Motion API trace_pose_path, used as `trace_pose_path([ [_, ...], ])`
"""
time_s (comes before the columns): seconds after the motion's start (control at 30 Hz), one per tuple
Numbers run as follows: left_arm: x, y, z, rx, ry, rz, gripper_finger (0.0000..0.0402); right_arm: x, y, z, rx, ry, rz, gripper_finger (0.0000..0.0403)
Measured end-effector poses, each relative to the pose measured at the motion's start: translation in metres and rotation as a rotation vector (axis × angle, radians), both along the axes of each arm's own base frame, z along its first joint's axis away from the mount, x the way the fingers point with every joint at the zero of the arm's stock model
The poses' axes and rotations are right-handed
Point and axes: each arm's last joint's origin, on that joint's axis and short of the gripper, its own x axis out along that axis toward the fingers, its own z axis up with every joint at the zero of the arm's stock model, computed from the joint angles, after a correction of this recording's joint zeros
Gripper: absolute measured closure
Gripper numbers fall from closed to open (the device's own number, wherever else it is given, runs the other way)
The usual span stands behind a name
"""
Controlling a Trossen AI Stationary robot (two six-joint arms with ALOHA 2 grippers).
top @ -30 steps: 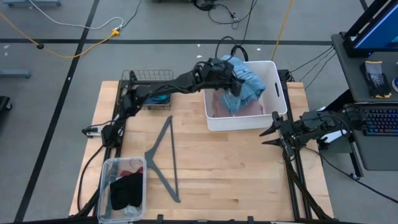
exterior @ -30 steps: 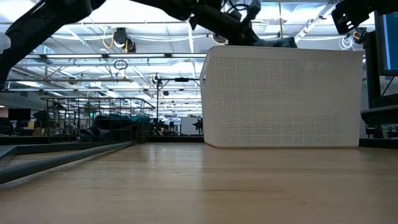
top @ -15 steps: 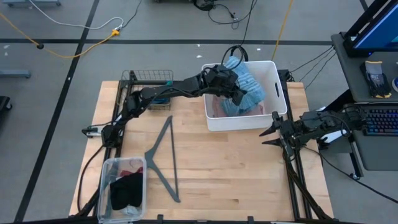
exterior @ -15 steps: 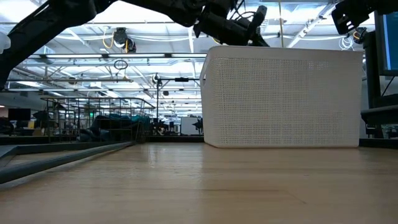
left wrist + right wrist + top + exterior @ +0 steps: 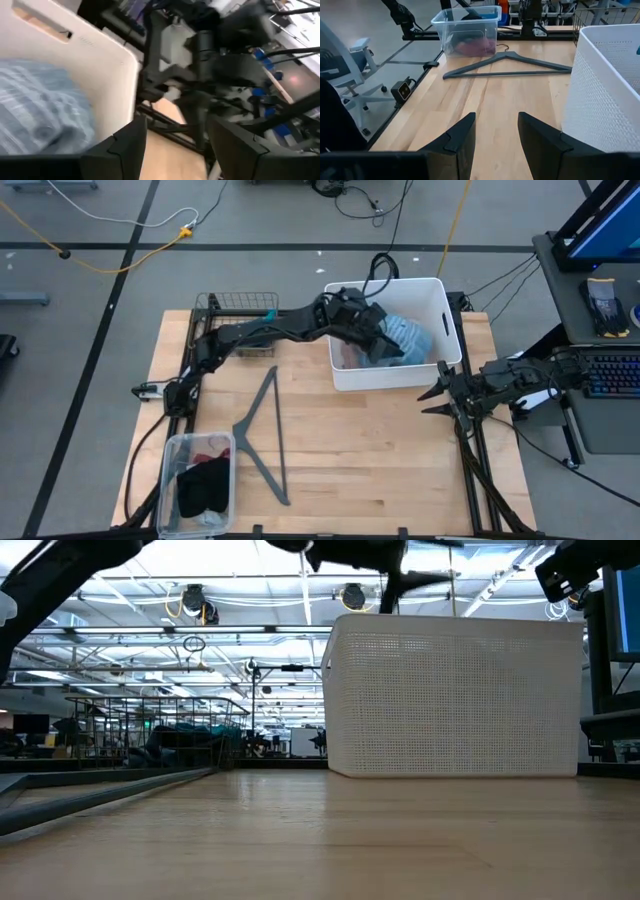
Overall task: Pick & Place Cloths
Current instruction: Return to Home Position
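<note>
Past the clear tub [image 5: 196, 436] of dark cloths [image 5: 203, 485] at the worktop's [image 5: 340, 470] left front corner and the grey hanger [image 5: 262, 430], the middle lies bare, giving the left arm room to draw back. The left gripper [image 5: 388, 346], fingers apart and empty, hangs over the white bin [image 5: 395, 380] near the back right corner, just beside the blue striped cloth [image 5: 412, 337]. That cloth lies free inside, so the placing looks done, and the right gripper [image 5: 433, 394] waits, also spread, at the right edge.

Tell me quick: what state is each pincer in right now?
Left pincer: open, empty, over the white bin.
Right pincer: open, empty, at the table's right edge.
</note>
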Motion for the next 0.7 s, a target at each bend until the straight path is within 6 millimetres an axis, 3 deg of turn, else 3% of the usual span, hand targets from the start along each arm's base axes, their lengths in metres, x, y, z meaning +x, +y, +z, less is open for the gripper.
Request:
trace_pose_path([
  [0.4, -0.061, -0.034, 0.076, 0.129, -0.015, -0.085, 0.0185, -0.001, 0.001, -0.003, -0.018, 0.025, 0.049, 0.0264],
  [0.7, -0.105, -0.080, 0.085, 0.400, 0.257, -0.024, 0.0185, -0.003, 0.001, -0.008, -0.035, 0.076, 0.086, 0.0264],
])
